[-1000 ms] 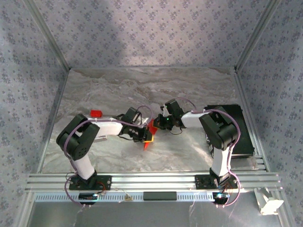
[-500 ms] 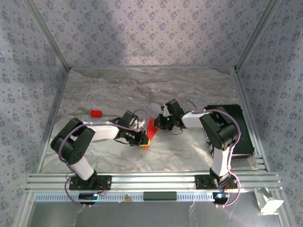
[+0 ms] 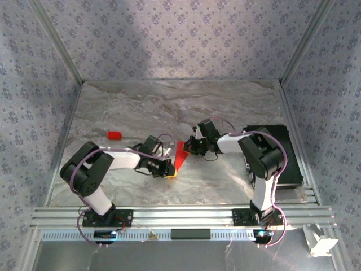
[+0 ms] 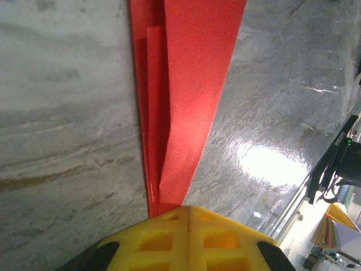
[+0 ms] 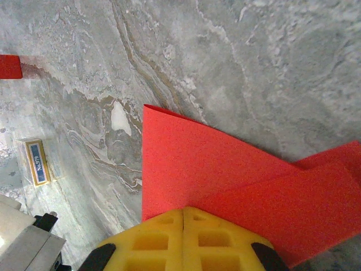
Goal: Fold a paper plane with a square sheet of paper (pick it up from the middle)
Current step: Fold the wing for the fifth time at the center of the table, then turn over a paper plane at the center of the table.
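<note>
Folded red paper sheet (image 3: 180, 153), a narrow wedge at the middle of the table (image 3: 237, 107), long axis running from the left claw (image 3: 171, 173), shut and pressing down on its near end, to the right claw (image 3: 190, 148), pressing down on its far edge.

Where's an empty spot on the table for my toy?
The far half of the marble table, from the back wall to the arms, is bare. So is the near strip between the two arm bases. The middle is crowded: the left gripper and right gripper press down on the folded red paper there. A small red piece lies left, a black box right.
</note>
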Available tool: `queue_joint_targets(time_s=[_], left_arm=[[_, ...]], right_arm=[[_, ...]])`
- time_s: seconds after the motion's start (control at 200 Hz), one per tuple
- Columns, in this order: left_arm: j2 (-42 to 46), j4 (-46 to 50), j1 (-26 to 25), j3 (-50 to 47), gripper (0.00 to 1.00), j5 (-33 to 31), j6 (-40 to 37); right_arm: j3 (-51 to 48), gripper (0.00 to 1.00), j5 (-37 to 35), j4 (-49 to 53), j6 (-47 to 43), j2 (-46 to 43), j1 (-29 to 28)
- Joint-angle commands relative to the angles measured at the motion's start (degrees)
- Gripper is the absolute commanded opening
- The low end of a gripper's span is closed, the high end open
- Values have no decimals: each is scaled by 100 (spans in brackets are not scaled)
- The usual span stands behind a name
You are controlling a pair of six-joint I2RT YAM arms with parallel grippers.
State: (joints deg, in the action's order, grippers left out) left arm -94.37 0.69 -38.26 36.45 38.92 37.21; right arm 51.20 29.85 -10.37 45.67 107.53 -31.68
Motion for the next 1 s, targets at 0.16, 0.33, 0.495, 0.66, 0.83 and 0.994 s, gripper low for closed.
queue_joint_targets(time_s=[0.16, 0.33, 0.495, 0.66, 0.83, 0.994], left_arm=[[506, 283, -15, -428, 0, -209, 186], [1051, 299, 19, -272, 0, -315, 231], [936, 232, 414, 2, 0, -243, 303], [644, 203, 803, 320, 7, -246, 287], [158, 267, 900, 710, 13, -123, 118], [-261, 164, 903, 906, 19, 204, 67]], right_arm=[[-217, 3, -272, 240, -23, 78, 116], [-198, 6, -4, -105, -128, -24, 114], [-49, 11, 304, -375, -250, -217, 95], [-69, 17, 67, 34, -528, -801, 90], [-697, 19, -399, 225, -426, -1425, 127], [-1262, 19, -479, 53, -75, -1756, 92]])
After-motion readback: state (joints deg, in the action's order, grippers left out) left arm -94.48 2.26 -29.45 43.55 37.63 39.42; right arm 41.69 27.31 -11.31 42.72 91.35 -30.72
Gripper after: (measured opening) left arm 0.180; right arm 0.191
